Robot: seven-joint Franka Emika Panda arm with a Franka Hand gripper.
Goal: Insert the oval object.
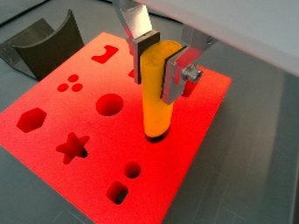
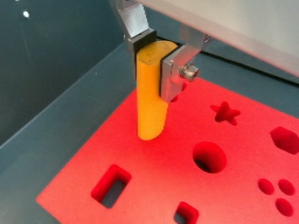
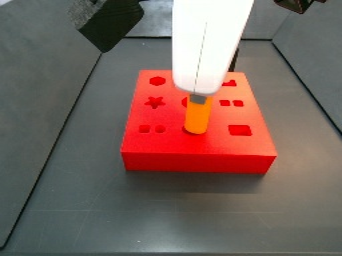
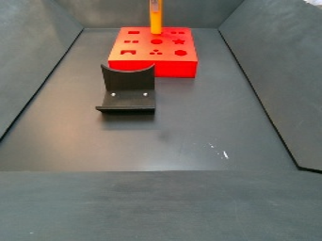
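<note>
My gripper [image 1: 159,54] is shut on the oval object [image 1: 156,96], a long orange-yellow peg held upright by its upper end; it also shows in a wrist view [image 2: 149,92]. The peg's lower end is at the top face of the red block [image 1: 70,109], near its edge, beside a round hole [image 1: 108,105]. In a side view the peg [image 3: 195,116] stands on the middle of the block [image 3: 201,150] below the white gripper body [image 3: 207,45]. In a side view the peg [image 4: 156,19] stands over the block [image 4: 157,56] at the far end.
The block has star, hexagon, round, rectangular and other shaped holes [image 2: 209,157]. A dark grey curved holder [image 4: 126,91] stands on the floor in front of the block, also seen in a wrist view [image 1: 41,45]. Dark walls enclose the floor [image 4: 164,141].
</note>
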